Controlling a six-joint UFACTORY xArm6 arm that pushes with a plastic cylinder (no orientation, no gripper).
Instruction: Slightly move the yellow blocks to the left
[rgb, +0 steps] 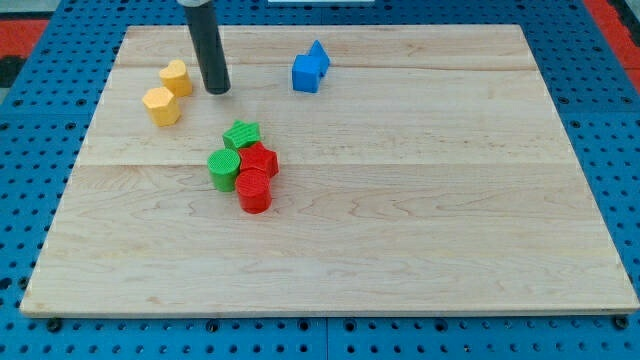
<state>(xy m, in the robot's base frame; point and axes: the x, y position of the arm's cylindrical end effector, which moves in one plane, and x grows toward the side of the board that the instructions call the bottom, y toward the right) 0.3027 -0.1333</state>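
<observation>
Two yellow blocks lie at the board's upper left: one yellow block (176, 77) and a yellow hexagonal block (161, 105) just below and left of it. They stand close together. My tip (217, 89) rests on the board just to the right of the upper yellow block, a small gap apart from it. The dark rod rises from the tip to the view's top edge.
A blue block (310, 69) lies at the upper middle. A cluster sits left of centre: a green star block (241, 135), a green cylinder (223, 169), a red block (260, 159) and a red cylinder (254, 190). The wooden board (420, 220) lies on blue pegboard.
</observation>
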